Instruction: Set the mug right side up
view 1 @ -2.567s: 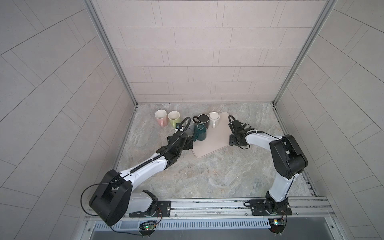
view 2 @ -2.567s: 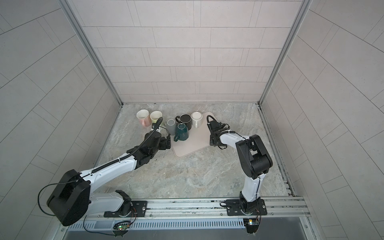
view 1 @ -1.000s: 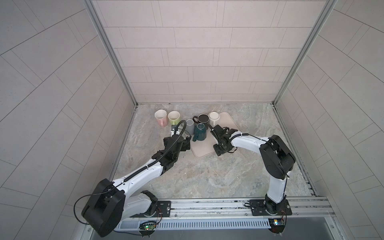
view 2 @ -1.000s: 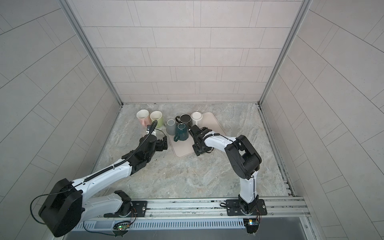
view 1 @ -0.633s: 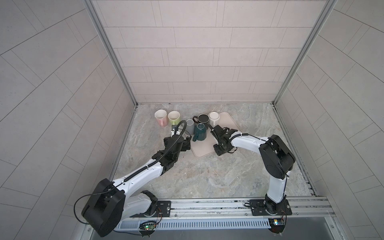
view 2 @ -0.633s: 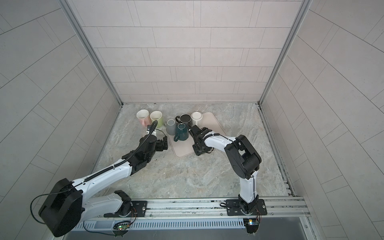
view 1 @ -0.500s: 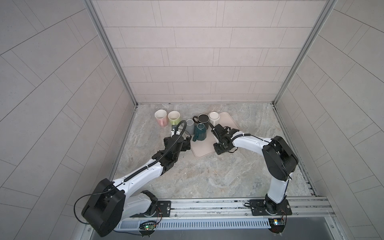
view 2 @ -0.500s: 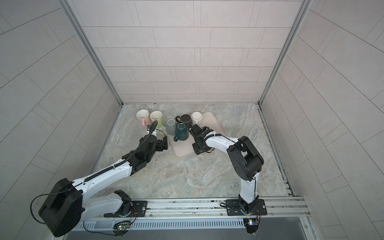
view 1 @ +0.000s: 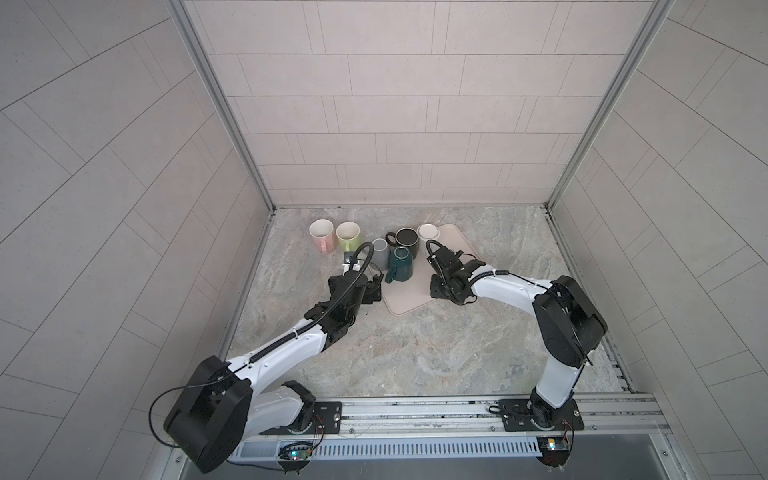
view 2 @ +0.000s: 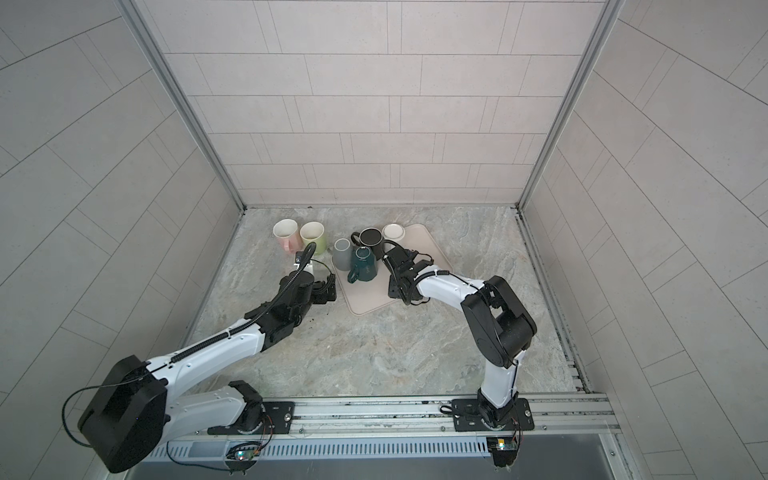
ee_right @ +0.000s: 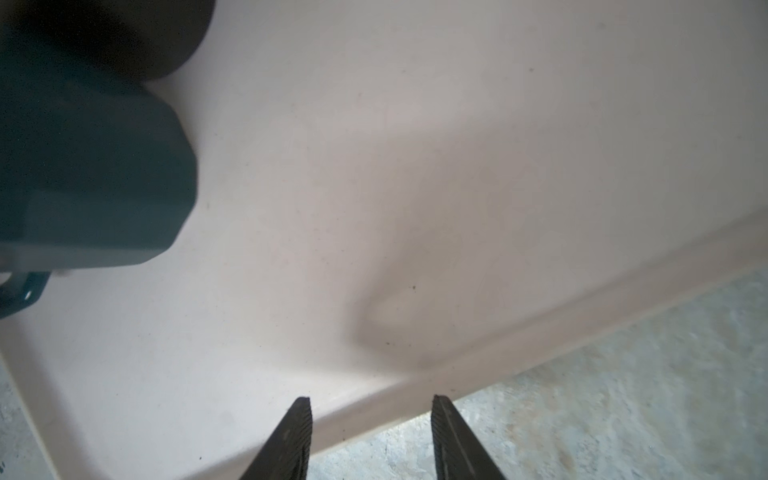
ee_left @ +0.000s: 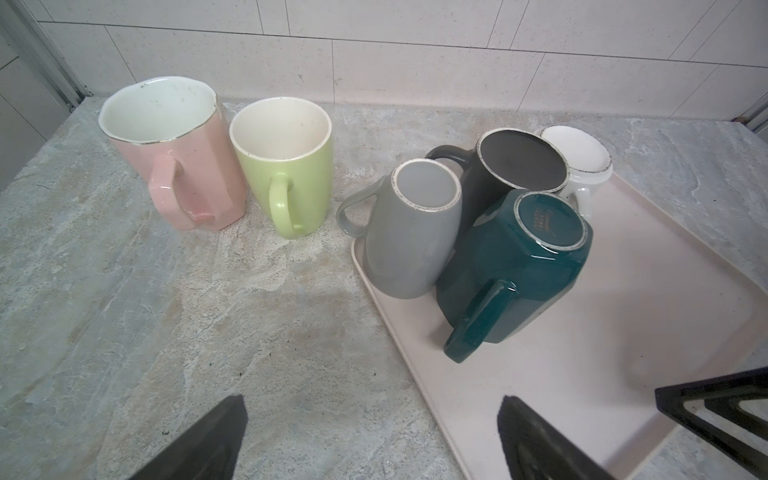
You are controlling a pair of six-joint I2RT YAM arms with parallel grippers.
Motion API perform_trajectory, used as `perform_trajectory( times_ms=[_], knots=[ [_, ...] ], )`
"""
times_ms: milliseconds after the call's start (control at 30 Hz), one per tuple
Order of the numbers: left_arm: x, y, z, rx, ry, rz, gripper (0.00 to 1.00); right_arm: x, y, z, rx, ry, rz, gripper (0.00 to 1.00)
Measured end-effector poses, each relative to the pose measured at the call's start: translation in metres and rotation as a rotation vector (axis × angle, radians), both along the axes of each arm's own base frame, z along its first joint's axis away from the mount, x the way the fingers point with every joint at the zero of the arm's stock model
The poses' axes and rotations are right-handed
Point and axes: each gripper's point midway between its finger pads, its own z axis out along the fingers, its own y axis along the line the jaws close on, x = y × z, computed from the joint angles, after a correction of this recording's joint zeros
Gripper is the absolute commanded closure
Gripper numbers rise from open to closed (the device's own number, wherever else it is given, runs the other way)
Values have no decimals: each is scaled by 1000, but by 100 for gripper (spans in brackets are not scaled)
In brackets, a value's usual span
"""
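Note:
Several mugs stand upside down on the beige tray (view 1: 453,239) (ee_left: 623,291): a grey mug (view 1: 380,254) (ee_left: 411,237), a black mug (view 1: 407,239) (ee_left: 519,162), a teal mug (view 1: 401,264) (ee_left: 519,266) (ee_right: 83,166) and a white mug (view 1: 428,231) (ee_left: 577,156). My left gripper (view 1: 372,287) (ee_left: 374,415) is wide open and empty, low over the tray's left edge, just short of the teal mug's handle. My right gripper (view 1: 436,289) (ee_right: 371,401) points down over the tray's near edge, partly open with nothing between its fingers.
A pink mug (view 1: 322,235) (ee_left: 174,153) and a green mug (view 1: 348,235) (ee_left: 291,166) stand upright on the marble counter, left of the tray. Tiled walls close in the back and both sides. Bare counter lies in front of the tray.
The right gripper has moved from the tray's right side across to its near edge. The left gripper has drawn back a little from the grey mug. Over the last second the left has hardly moved, while the right has shifted a little back to the right.

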Motion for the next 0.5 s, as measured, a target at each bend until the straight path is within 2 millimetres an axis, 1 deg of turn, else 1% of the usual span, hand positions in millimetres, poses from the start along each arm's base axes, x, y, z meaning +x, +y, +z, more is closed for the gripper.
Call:
perform_trajectory(
  times_ms=[100, 167, 500],
  knots=[
    [0, -2, -1, -5, 4, -7, 0, 1, -8, -2, 4, -4, -76, 53],
    [0, -3, -3, -5, 10, -12, 0, 2, -13, -2, 6, -6, -113, 57],
    [1, -9, -5, -23, 11, -37, 0, 13, -27, 4, -1, -17, -198, 57]
  ],
)
